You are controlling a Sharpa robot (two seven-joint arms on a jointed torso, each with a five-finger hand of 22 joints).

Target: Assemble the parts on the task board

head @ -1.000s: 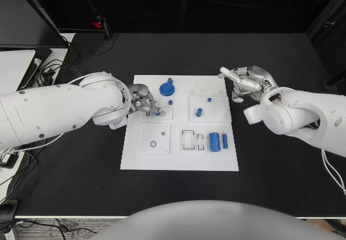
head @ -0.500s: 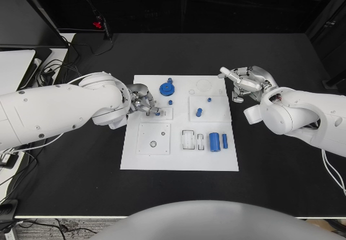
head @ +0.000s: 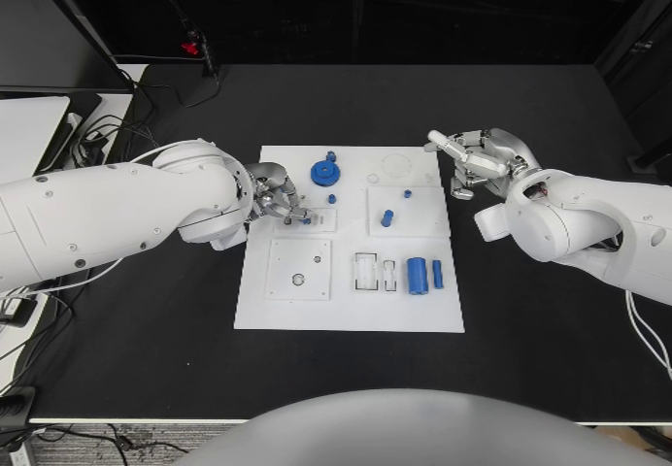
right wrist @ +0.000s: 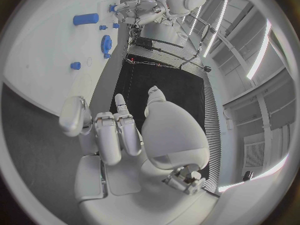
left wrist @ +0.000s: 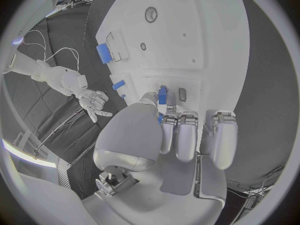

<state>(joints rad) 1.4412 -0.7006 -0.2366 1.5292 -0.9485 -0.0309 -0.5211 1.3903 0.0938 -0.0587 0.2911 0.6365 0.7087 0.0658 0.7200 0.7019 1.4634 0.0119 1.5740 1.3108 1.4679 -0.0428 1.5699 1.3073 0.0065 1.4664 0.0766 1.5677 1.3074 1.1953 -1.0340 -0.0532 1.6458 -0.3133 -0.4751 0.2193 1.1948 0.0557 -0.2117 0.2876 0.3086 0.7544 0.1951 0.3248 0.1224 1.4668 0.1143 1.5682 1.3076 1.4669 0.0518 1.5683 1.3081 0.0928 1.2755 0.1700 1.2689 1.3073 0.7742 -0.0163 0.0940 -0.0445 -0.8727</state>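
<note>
The white task board [head: 351, 301] lies in the middle of the table. My left hand [head: 281, 204] hovers over the board's left side and pinches a small blue peg [left wrist: 162, 96] between thumb and fingers, above a small square plate [head: 311, 221]. A blue gear [head: 325, 175] and another small peg [head: 332, 199] sit close by. My right hand [head: 469, 160] hangs beside the board's far right corner, fingers apart [right wrist: 119, 130] and holding nothing. A thick blue cylinder [head: 416, 275] and a thin blue pin [head: 437, 274] lie on the board's near right.
Two more blue pegs [head: 386, 219] stand on a square plate at the board's right. A square plate with a hole [head: 300, 270] lies at the near left. Cables and a monitor [head: 35, 126] crowd the table's left edge.
</note>
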